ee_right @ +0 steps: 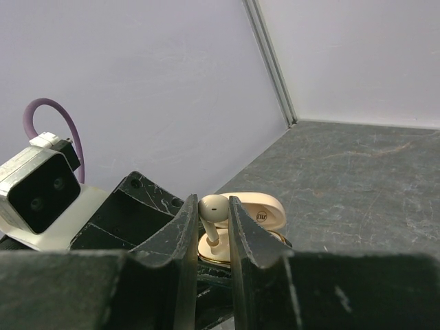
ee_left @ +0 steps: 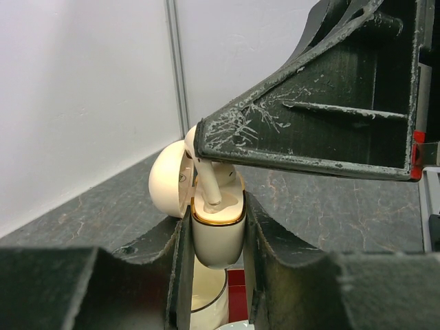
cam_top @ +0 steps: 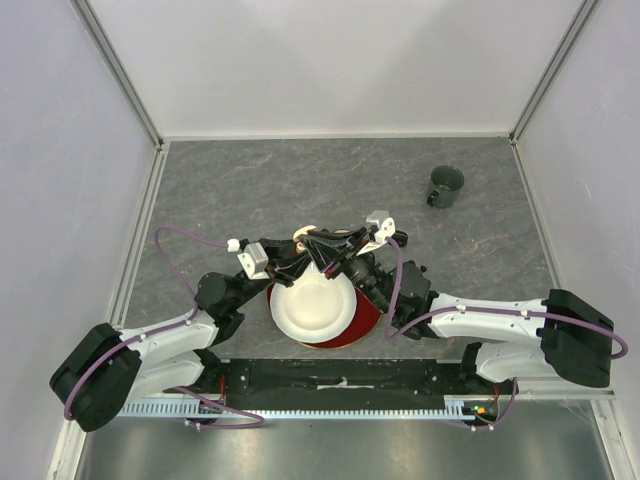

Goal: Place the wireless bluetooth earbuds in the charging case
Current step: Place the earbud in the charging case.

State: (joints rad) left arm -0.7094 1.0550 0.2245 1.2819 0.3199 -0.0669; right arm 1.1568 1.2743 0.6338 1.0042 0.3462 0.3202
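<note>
R fingers (ee_right: 180,237), earbud (ee_right: 212,206) pinched, at case (ee_left: 218,242) rim

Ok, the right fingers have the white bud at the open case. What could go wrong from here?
1. The bud sits tilted, stem tip at the gold rim of the case; pushing may jam it or twist it out of the right fingers.
2. The left fingers pinch only the case's smooth lower body; a downward push might slide it.
3. A dropped bud would likely land on the white plate below.

Glossy cream plastic charging case (ee_left: 218,237), matt veined grey tabletop (cam_top: 250,190)
</note>
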